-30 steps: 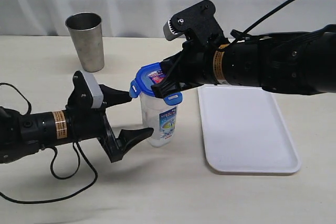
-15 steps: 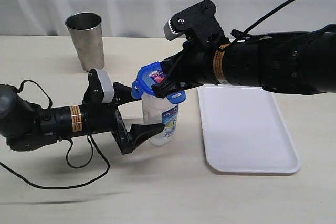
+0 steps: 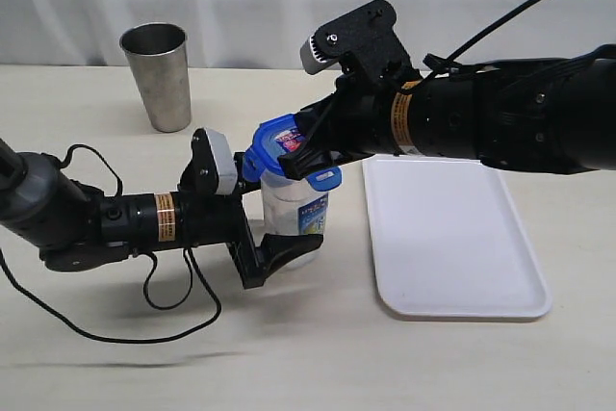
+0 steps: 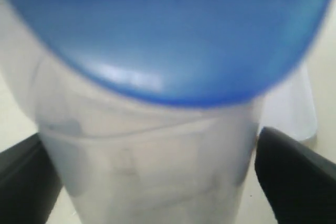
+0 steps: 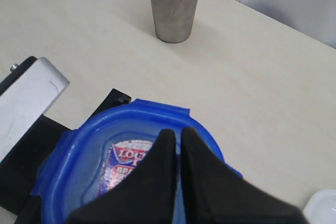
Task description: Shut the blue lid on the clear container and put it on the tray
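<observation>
1. Left gripper point(image 3: 272, 217) has pushed forward over the last 1 s. Its fingers are spread and now straddle the clear container point(image 3: 294, 214), 1 on each side in the left wrist view point(image 4: 157, 182). Can't tell whether they touch the wall yet.
2. Container has shifted slightly to the right. It stands upright on the table, just left of the tray point(image 3: 452, 238) and not on it.
3. Blue lid point(image 3: 279, 146) sits tilted on the container mouth, not seated. Right gripper point(image 5: 176, 145) is unchanged: fingers pinched together, empty, tips down on the lid's centre sticker.
4. My read: left is set to brace the body, so next is clamp, then press the lid flat.
5. Steel tumbler point(image 3: 159, 74) at the back hasn't moved and isn't involved.
</observation>
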Controlling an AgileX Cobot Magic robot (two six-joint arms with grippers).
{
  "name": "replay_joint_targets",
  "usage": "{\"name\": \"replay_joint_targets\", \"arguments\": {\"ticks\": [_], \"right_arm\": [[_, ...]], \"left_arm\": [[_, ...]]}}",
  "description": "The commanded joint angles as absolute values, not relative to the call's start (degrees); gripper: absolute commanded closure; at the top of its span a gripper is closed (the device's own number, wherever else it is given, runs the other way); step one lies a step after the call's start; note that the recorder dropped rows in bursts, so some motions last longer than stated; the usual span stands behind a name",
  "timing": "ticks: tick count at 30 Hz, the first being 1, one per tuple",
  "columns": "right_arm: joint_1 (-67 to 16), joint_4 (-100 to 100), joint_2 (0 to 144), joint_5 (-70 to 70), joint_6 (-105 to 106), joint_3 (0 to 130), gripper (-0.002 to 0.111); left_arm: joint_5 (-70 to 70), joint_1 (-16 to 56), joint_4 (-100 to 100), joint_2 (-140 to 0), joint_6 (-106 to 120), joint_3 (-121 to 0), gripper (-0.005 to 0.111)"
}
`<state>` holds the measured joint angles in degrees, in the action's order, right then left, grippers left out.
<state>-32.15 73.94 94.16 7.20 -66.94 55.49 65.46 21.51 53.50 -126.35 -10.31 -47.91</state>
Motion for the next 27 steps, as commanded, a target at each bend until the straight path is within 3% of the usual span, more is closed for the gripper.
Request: {"name": "replay_joint_targets", "arguments": {"ticks": [1,10,20,22,27], "right_arm": [[-32.16,74.17,94.25,6.32,-66.78,55.25,0.103],[-32.16,74.17,94.25,5.92,-68.37,55.25,0.103],[-32.16,74.07,90.13,-0.84,-69.73,55.25,0.102],[-32.16,73.72,88.83,-4.14,-69.87,55.25,0.097],[-32.16,70.12,85.46,-9.51,-69.66,55.25,0.068]], "left_arm": [[65.49,22.08,49.79,-126.45,-10.15,-48.26,0.042],[62.06,22.08,50.32,-126.45,-10.02,-48.26,0.107],[61.54,20.28,51.58,-126.33,-8.61,-48.26,0.107],[61.91,19.05,53.38,-126.21,-8.61,-48.26,0.107],[62.51,15.17,64.78,-126.21,-11.7,-50.52,0.107]]}}
